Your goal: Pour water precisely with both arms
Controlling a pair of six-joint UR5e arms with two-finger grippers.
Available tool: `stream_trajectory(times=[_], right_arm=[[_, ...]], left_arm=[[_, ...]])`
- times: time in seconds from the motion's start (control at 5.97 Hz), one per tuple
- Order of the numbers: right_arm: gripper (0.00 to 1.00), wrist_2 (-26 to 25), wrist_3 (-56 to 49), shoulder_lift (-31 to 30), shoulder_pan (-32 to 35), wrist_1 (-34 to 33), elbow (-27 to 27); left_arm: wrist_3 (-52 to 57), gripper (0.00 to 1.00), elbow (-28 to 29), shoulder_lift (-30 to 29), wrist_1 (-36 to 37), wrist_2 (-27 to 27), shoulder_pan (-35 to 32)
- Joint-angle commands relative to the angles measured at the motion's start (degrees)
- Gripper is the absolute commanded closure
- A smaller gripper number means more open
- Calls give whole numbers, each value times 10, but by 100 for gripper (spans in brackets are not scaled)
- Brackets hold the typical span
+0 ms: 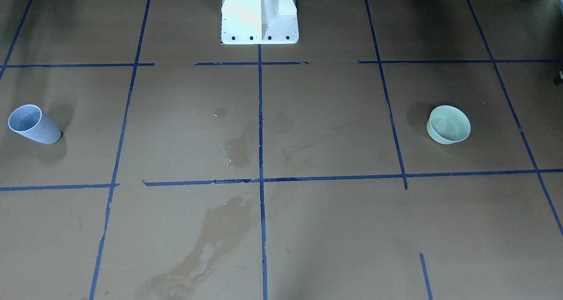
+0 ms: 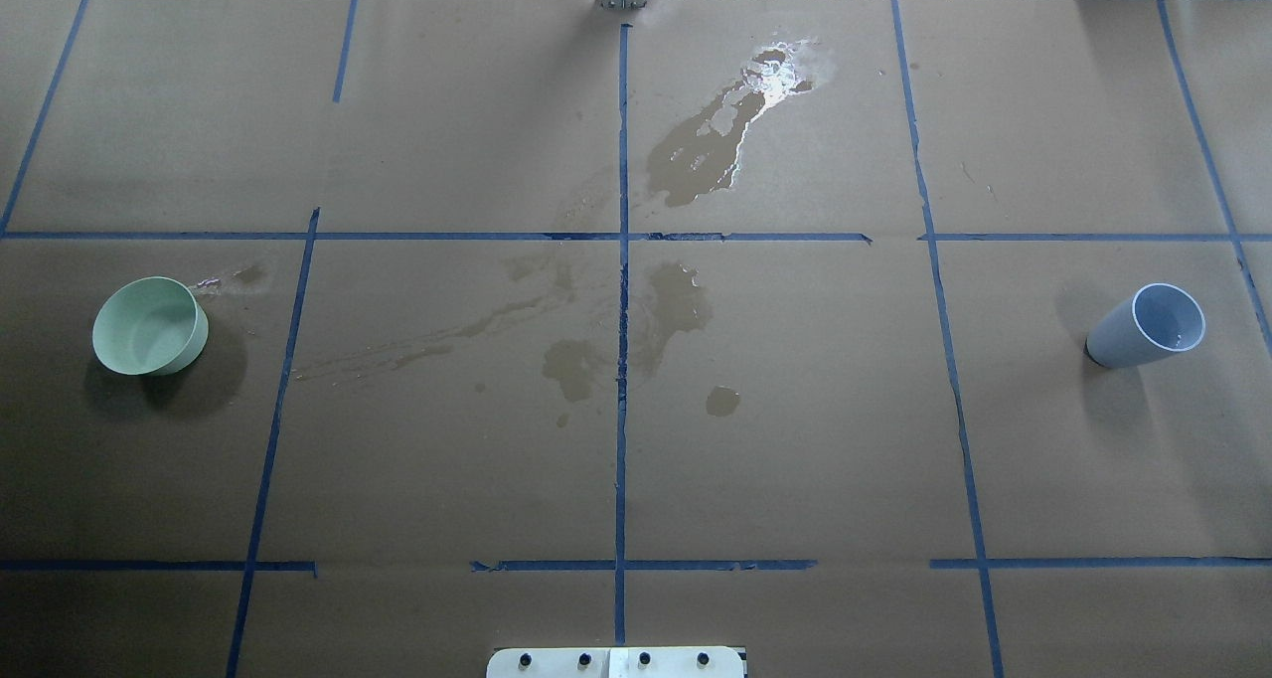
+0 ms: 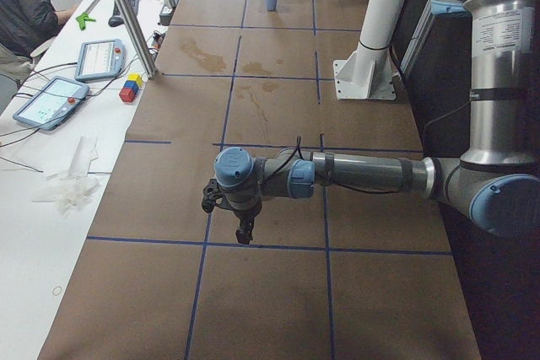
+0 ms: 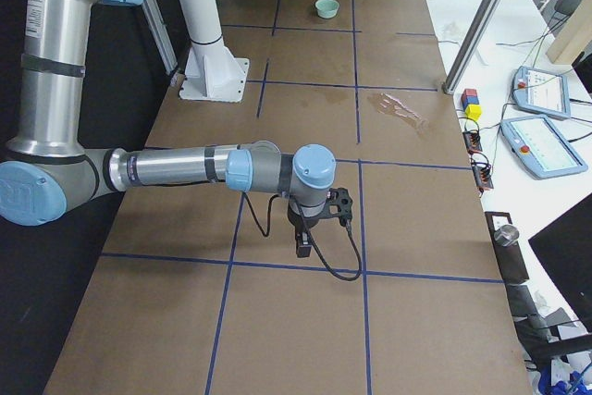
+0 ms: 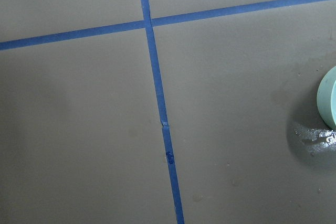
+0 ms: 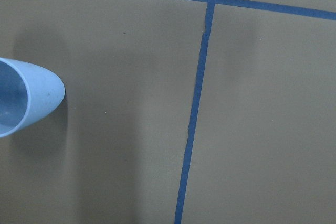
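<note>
Clear water [image 2: 773,74] glints as a spilled puddle on the brown paper-covered table [image 2: 447,459]; whether the pale blue plastic cup [image 2: 1143,325] holds more is unclear at this size. The cup and the mint-green round bowl [image 2: 149,325] stand well apart, and nothing touches them. The left gripper [image 3: 244,233] and right gripper [image 4: 301,245] hang out at the sides, and both are empty; whether they are open or closed cannot be told. The pouring probably all remains to be done.

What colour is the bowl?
The bowl is pale green; the overhead view shows it best.
</note>
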Motion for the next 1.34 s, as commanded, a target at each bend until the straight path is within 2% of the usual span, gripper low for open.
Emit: stream_trajectory(times=[0.0, 0.33, 0.67, 0.84, 1.0, 1.17], right_arm=[[0, 0, -2, 0, 0, 0, 0], [0, 0, 1, 20, -1, 0, 7], [0, 7, 48, 29, -1, -1, 0], [0, 5, 54, 30, -1, 8, 0], [0, 6, 54, 24, -1, 72, -9], [0, 11, 66, 24, -6, 104, -10]], left_arm=[[1, 0, -5, 1, 0, -1, 1], [-5, 0, -13, -3, -2, -6, 1], [-15, 0, 10, -51, -4, 10, 2], [-18, 0, 13, -52, -10, 6, 2], [-19, 0, 6, -54, -11, 6, 2], [-31, 0, -4, -54, -24, 3, 7]])
